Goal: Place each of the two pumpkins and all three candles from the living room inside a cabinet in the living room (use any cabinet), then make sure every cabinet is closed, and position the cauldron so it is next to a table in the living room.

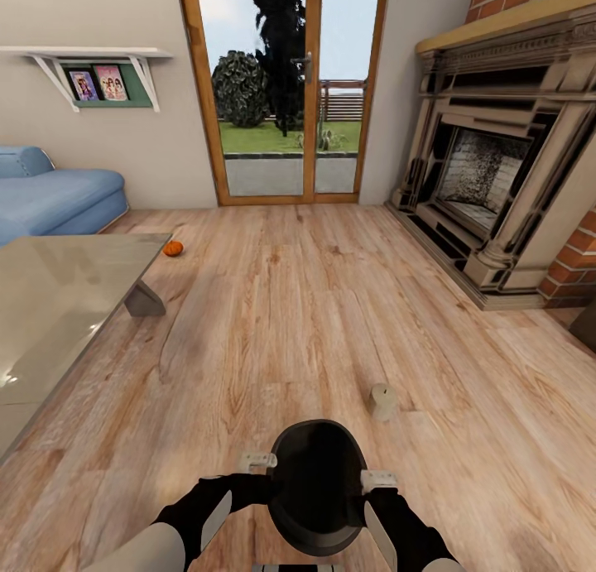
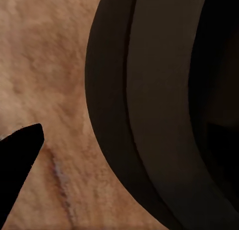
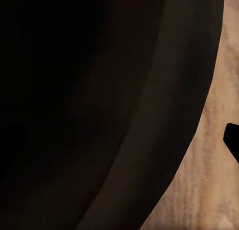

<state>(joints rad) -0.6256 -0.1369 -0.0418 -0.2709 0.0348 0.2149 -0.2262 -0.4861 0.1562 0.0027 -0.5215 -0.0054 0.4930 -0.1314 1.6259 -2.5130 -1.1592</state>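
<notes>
Cauldron: the black cauldron (image 1: 317, 485) sits low in the head view, right in front of the robot, mouth up, between the two arms over the wood floor (image 1: 314, 307).
Left gripper: the left gripper (image 1: 258, 459) is against the cauldron's left side at rim height; in the left wrist view the pot's dark rim (image 2: 149, 115) runs close past one dark fingertip (image 2: 17, 165). I cannot tell whether its jaws are wide or narrow.
Right gripper: the right gripper (image 1: 378, 478) is against the pot's right side, opposite the left one. Its jaw state cannot be told either; the right wrist view is mostly the pot's dark wall (image 3: 99, 110).
Hold: judging by the two arms on opposite sides, the pot looks squeezed between them rather than pinched by one.
Table: the glass-topped table (image 1: 58, 307) lies ahead and to the left, nearer the left arm.
Key relation: the cauldron must go forward and left to end beside the table's near long edge.
Candle: one candle (image 1: 382, 401) stands upright on the floor just ahead and right of the pot, apart from it.
Pumpkin: one pumpkin (image 1: 172, 248) lies on the floor past the table's far corner.
Cabinet: not seen from here; a fireplace (image 1: 488, 183) stands on the right.
</notes>
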